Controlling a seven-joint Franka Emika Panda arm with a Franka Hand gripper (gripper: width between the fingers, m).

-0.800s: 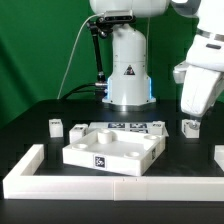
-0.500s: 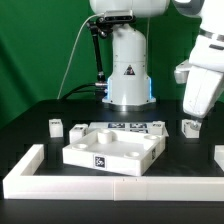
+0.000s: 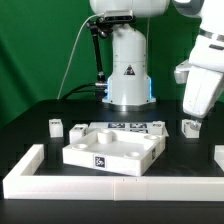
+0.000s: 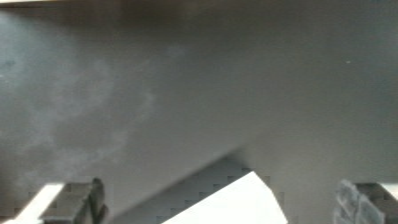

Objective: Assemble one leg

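Note:
My gripper [image 3: 190,114] hangs at the exterior view's right, just above a leg [image 3: 190,127], a small white block with a tag that stands on the black table. In the wrist view the gripper [image 4: 222,205] is open and holds nothing. Its two fingertips [image 4: 71,203] stand far apart, and a white corner [image 4: 270,205] shows between them, apart from both. Three more legs stand on the table: two at the left [image 3: 56,126] [image 3: 78,130] and one [image 3: 157,126] behind the square panel [image 3: 112,150].
The long white L-shaped border wall [image 3: 100,182] runs along the front and up the left side. The marker board [image 3: 126,126] lies behind the panel. The robot's base [image 3: 128,70] stands at the back centre.

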